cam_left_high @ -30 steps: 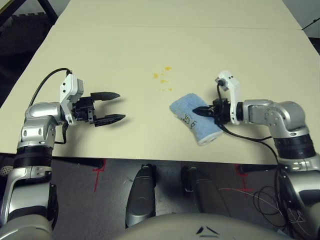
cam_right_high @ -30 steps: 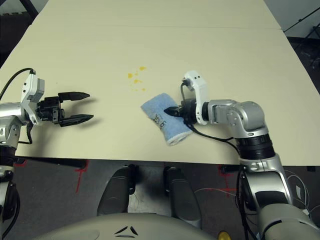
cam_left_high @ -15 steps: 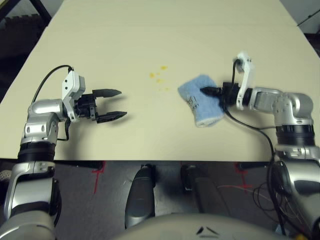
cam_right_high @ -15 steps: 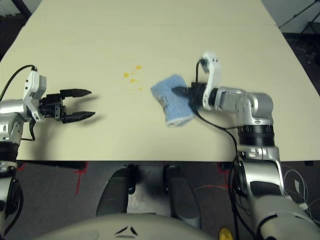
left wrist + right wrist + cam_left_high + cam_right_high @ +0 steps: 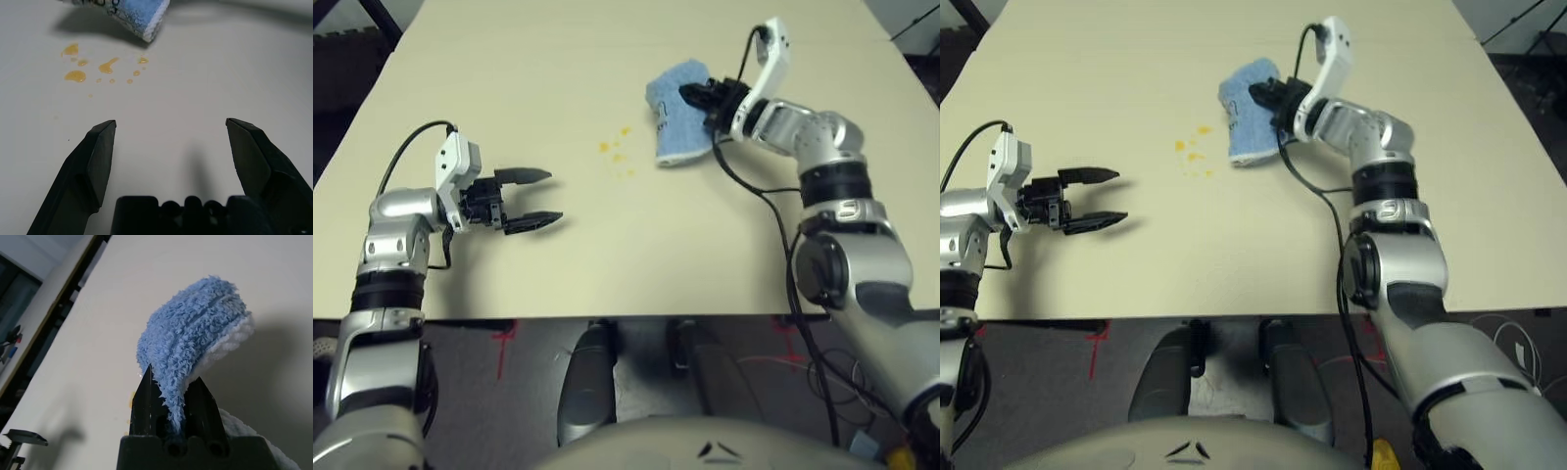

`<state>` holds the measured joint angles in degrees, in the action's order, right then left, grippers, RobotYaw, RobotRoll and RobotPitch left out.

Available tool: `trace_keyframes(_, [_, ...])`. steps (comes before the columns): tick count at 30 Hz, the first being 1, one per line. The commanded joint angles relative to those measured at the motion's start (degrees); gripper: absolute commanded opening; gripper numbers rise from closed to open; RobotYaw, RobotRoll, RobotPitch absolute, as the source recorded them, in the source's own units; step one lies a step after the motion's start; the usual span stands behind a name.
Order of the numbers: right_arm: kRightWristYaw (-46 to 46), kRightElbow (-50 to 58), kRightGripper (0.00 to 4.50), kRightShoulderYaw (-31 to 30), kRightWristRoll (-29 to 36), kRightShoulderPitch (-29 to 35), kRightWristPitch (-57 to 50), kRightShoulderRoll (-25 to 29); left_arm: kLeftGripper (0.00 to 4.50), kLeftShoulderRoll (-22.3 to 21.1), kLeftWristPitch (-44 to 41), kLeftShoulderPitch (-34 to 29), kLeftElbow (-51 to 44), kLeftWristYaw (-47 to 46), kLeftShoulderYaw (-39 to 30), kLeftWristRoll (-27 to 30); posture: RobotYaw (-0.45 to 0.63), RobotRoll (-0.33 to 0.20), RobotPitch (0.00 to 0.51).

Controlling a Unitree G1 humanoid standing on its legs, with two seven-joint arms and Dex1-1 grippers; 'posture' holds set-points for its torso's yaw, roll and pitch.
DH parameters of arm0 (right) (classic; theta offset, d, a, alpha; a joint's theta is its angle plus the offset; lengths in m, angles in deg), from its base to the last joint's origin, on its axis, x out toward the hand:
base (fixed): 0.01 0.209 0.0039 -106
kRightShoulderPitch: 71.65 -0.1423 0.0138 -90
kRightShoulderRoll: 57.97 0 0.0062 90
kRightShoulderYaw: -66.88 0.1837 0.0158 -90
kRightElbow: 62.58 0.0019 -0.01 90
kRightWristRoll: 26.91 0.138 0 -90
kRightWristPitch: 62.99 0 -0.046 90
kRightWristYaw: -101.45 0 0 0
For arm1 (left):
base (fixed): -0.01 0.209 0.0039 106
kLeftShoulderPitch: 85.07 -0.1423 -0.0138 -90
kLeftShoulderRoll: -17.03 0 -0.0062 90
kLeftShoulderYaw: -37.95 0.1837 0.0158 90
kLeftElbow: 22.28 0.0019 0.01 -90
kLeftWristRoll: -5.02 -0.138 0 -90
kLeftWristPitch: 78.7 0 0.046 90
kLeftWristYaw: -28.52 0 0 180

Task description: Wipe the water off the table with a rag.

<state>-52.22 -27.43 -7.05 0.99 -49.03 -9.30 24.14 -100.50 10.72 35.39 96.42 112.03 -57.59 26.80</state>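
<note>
Spread across the whole field: large pale cream flat-topped surface (image 5: pixel 558 264), matte and bare but for a few small things. Above it on the robot's right, silver right arm stretched far forward, right claw (image 5: pixel 697 95) clenched on the small folded light-blue terry rag with a white edge and dark scribbled marks (image 5: pixel 674 122). Held off the surface, to judge by the shadow under it in both wrist views; pinched near its middle between the black fingers (image 5: pixel 146 396), the rest of the fold drooping freely to both sides of them. Placed just beyond and to the right of the spill, near it but not over it.

On the robot's left, left claw (image 5: pixel 530 197) released, jaws spread wide with nothing between them, hovering low over bare surface well apart from the spill and pointing toward it.

Smallest of all: yellow-orange water droplets and smears (image 5: pixel 617 157), one loose cluster roughly midway between the two claws, each drop far smaller than the rag. Seen close in the left wrist view (image 5: pixel 102 66), still beaded and unwiped.

Judged handling: light, soft, limp, absorbent cloth; no risk of breakage, but a grip near the middle leaves both ends dangling, likely to bunch or drag unevenly when pressed down. Probably better spread out, so a broad flat face meets the surface. Wiping apparently not yet begun.
</note>
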Motion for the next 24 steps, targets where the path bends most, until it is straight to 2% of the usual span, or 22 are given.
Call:
trace_keyframes(1, [-0.65, -6.75, 0.01, -1.88, -3.86, -0.99, 3.09, -1.06, 4.50, -0.71, 0.12, -1.46, -0.11, -0.05, -0.35, -0.41, 0.19, 0.000, 0.218])
trace_keyframes(11, [0.84, -14.49, 0.01, -3.96, -9.84, -2.24, 6.92, -4.53, 4.50, -1.26, 0.27, -1.51, 0.14, -0.50, -0.92, -0.53, 0.20, 0.000, 0.223])
trace_keyframes(24, [0.70, -18.46, 0.01, -2.75, -11.50, -5.89, 9.48, -13.12, 4.50, -1.35, 1.30, -1.98, 1.06, -0.71, -0.90, -1.05, 0.21, 0.000, 0.232])
